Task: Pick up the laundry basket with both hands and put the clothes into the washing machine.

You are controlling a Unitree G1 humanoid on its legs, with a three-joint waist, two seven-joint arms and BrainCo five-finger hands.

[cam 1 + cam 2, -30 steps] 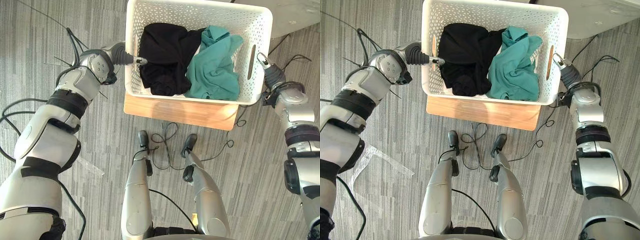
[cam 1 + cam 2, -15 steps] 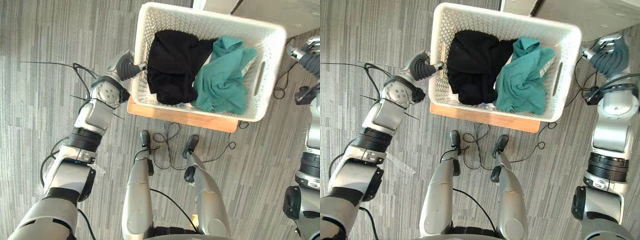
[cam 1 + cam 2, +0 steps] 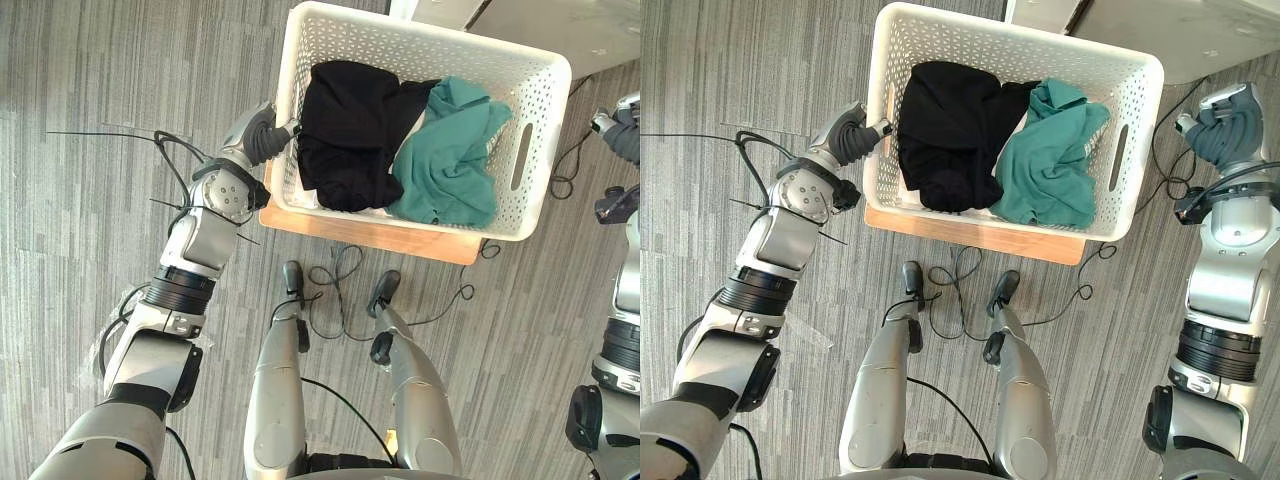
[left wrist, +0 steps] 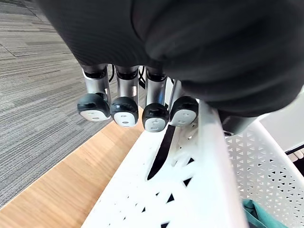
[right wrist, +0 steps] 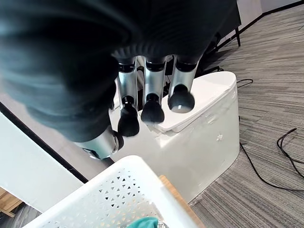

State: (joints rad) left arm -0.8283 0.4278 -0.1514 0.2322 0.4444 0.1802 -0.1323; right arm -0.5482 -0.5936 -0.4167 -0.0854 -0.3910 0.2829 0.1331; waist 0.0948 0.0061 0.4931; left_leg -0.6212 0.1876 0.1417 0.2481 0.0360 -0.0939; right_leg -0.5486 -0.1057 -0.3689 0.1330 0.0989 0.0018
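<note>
The white perforated laundry basket (image 3: 420, 45) rests on a low wooden board (image 3: 400, 238) in front of me. It holds a black garment (image 3: 350, 120) on the left and a teal garment (image 3: 450, 160) on the right. My left hand (image 3: 255, 135) is at the basket's left wall by the handle slot. Its fingers (image 4: 124, 111) are curled against the rim (image 4: 190, 190). My right hand (image 3: 1225, 130) hangs to the right of the basket, a clear gap away from the right handle slot (image 3: 1118, 155). Its fingers (image 5: 152, 111) are curled on nothing.
A white machine (image 5: 199, 123) stands just beyond the basket's far right corner, and its pale top (image 3: 1220, 30) lies behind the basket. Grey striped carpet (image 3: 120, 90) surrounds the board on the left and in front.
My right hand has come away from the basket's right handle slot, moved out to the right and curled. The left hand's fingers have curled at the left rim. The basket has shifted.
</note>
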